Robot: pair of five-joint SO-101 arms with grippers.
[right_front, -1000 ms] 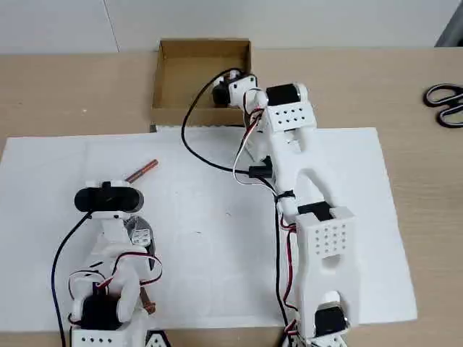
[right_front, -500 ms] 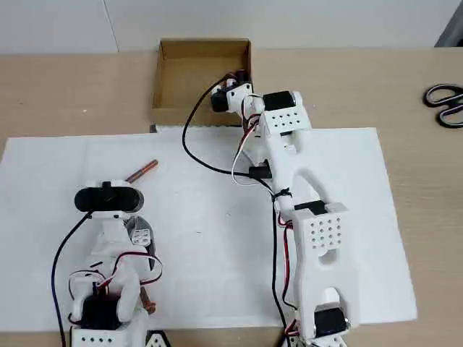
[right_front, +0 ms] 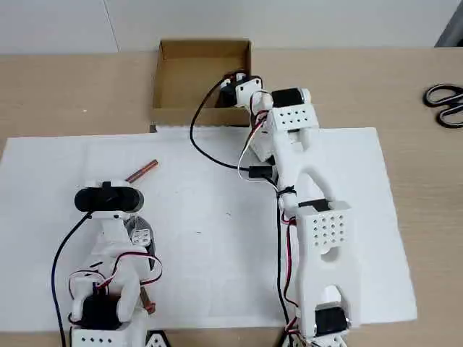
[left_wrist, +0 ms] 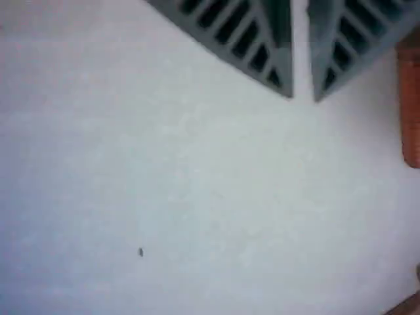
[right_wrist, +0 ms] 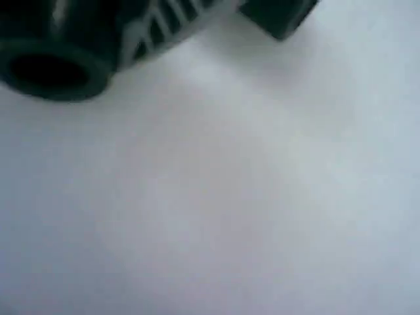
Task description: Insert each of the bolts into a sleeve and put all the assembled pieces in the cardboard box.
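A black sleeve point(right_wrist: 49, 69) with an open bore sits against the ribbed finger point(right_wrist: 167, 26) of my right gripper point(right_front: 235, 92), which looks shut on it. That gripper hangs at the front wall of the cardboard box point(right_front: 168, 79), above the white paper. One copper bolt point(right_front: 142, 170) lies on the paper, left of centre. My left gripper point(left_wrist: 300, 92) is shut with nothing in it, low over the paper, under its folded arm point(right_front: 108, 199). Another copper piece point(left_wrist: 410, 108) lies close beside it, and the same copper piece point(right_front: 148, 302) shows by the left arm's base.
The white paper sheet point(right_front: 210, 217) covers most of the table between the arms. Scissors point(right_front: 445, 105) lie on bare wood at the far right. A black cable point(right_front: 202, 148) loops from the right arm over the paper.
The right arm's wrist swung a little left and back, ending slightly right and nearer the box. The left arm and the bolt on the paper have not moved.
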